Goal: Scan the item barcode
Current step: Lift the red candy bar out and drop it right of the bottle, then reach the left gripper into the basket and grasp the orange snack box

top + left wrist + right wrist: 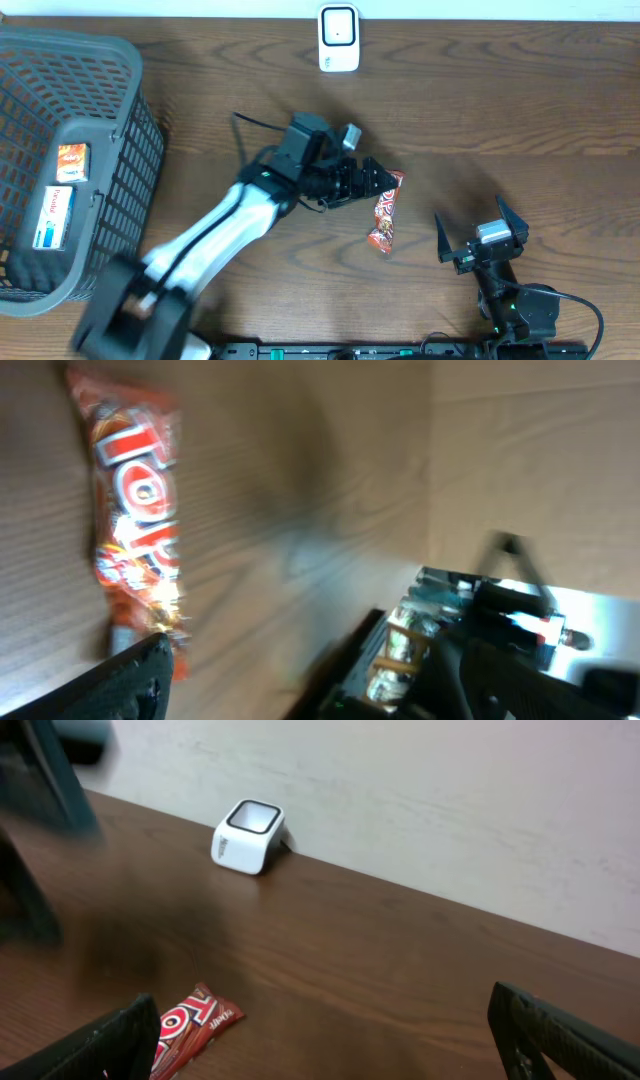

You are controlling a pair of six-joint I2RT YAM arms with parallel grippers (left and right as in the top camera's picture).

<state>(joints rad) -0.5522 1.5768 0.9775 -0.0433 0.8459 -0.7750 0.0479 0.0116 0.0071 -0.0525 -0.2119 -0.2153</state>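
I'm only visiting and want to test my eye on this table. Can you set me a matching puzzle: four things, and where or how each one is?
Things:
1 snack bar
2 scanner
3 basket
4 right gripper

Places or states:
A at the far edge of the table
B open and empty
C lying flat mid-table
D at the left end, with boxes inside

Pairs: 1-C; 2-A; 3-D; 4-B
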